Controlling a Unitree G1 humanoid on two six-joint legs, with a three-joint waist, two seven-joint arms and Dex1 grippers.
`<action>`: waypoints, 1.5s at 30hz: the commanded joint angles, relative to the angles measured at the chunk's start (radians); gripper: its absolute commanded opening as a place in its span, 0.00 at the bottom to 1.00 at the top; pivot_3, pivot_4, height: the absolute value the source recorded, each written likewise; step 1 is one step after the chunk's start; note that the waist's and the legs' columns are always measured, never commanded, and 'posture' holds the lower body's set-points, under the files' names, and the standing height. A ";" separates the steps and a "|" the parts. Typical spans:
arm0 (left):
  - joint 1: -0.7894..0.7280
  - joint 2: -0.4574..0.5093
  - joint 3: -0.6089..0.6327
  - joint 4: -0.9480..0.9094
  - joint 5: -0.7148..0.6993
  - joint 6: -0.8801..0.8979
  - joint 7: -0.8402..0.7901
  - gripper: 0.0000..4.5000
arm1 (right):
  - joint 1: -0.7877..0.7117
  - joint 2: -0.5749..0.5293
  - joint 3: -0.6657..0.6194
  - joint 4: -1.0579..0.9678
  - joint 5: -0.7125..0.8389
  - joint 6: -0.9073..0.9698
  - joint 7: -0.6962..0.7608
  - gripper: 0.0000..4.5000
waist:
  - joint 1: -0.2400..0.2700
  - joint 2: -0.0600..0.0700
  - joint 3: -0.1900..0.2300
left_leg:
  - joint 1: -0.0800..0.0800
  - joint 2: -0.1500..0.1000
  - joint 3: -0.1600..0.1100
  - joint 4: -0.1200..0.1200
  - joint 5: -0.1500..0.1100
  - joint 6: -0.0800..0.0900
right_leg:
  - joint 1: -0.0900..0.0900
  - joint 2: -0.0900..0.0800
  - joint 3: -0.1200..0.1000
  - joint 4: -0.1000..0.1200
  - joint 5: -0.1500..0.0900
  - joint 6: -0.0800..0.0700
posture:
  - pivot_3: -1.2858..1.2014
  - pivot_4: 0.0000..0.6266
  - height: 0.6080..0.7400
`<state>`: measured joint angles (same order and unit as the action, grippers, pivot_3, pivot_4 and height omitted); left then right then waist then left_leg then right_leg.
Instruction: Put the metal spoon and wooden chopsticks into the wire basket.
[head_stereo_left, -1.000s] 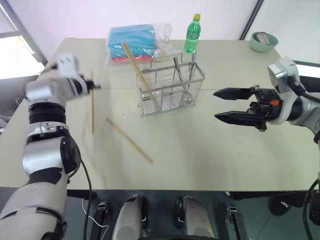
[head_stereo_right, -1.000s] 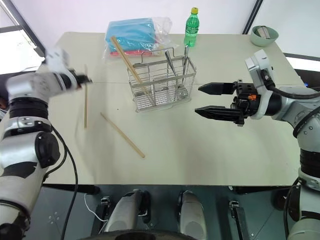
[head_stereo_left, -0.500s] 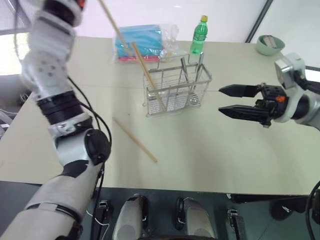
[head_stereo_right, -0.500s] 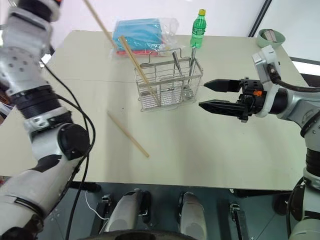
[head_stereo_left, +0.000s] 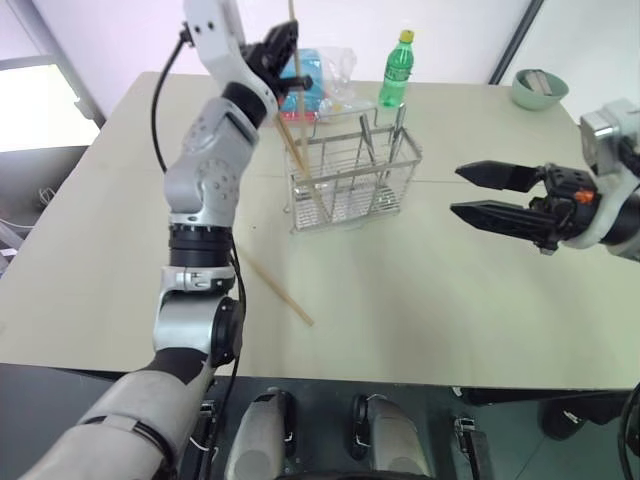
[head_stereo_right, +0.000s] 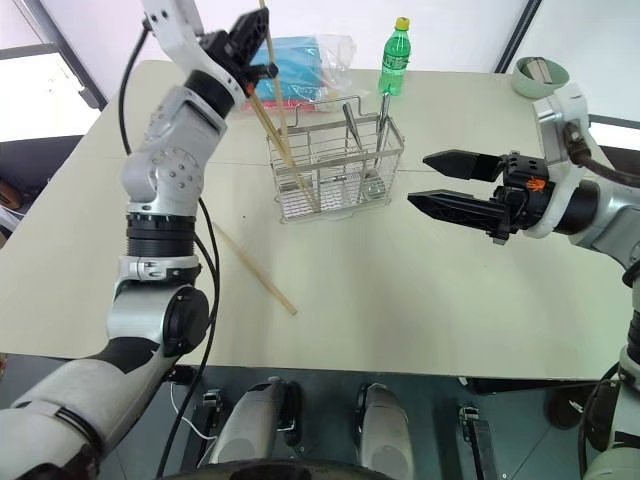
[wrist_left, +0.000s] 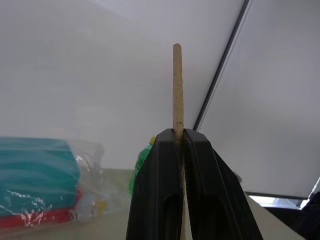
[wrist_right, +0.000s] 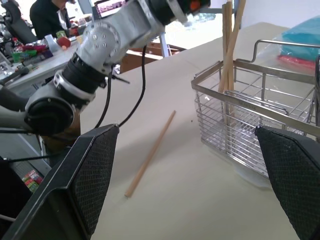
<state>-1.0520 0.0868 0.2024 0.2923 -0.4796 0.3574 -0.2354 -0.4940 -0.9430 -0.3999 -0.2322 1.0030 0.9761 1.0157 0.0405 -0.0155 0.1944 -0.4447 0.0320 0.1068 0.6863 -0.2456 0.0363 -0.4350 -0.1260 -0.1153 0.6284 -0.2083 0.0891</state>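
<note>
Overhead, left hand (head_stereo_right: 252, 45) pinches a chopstick (wrist_left: 177, 87); right hand (head_stereo_right: 440, 180) gapes.

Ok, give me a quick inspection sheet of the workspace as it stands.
Surface: beige table, mostly bare.
Job's things: wire basket upright, two chopsticks leaning inside with metal utensils; a held chopstick upright over the basket's left end; another chopstick flat on the table in front of the basket.
Clutter: blue wrapped packet, green bottle, green bowl.
Grippers: left gripper shut on the held chopstick; right gripper open, empty, right of the basket.
Cables: black cable along the left arm.
Surroundings: a person at a cluttered bench.
</note>
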 joint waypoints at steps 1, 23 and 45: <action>0.035 -0.044 -0.020 -0.052 -0.006 -0.005 0.008 0.01 | -0.003 -0.017 -0.039 -0.021 0.025 -0.005 -0.019 1.00 | 0.000 0.000 0.000 | 0.000 0.000 0.000 0.000 0.000 0.000 | 0.000 0.000 0.000 0.000 0.000 0.000 | 0.52 0.24 0.75; -0.083 0.185 0.140 -0.422 -0.102 0.646 0.296 0.99 | -0.052 0.009 0.051 0.079 -0.046 -0.086 0.002 1.00 | -0.003 0.000 0.000 | 0.000 0.000 -0.001 0.000 -0.001 0.001 | -0.001 0.000 0.000 0.001 0.000 0.000 | 0.52 0.24 0.75; -0.097 -0.348 0.662 -0.551 0.360 1.257 0.980 0.99 | -0.078 0.049 0.114 0.135 -0.110 -0.153 0.062 1.00 | -0.002 -0.005 0.002 | 0.000 0.000 -0.002 -0.001 0.002 -0.004 | -0.002 0.002 0.000 0.001 0.000 0.000 | 0.52 0.24 0.75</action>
<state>-1.1833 -0.2311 0.9054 -0.2328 -0.1354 1.6065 0.7478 -0.5558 -0.8891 -0.2586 -0.0762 0.8851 0.8346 1.0760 0.0387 -0.0206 0.1967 -0.4451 0.0324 0.1050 0.6855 -0.2436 0.0320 -0.4365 -0.1243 -0.1149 0.6293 -0.2085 0.0893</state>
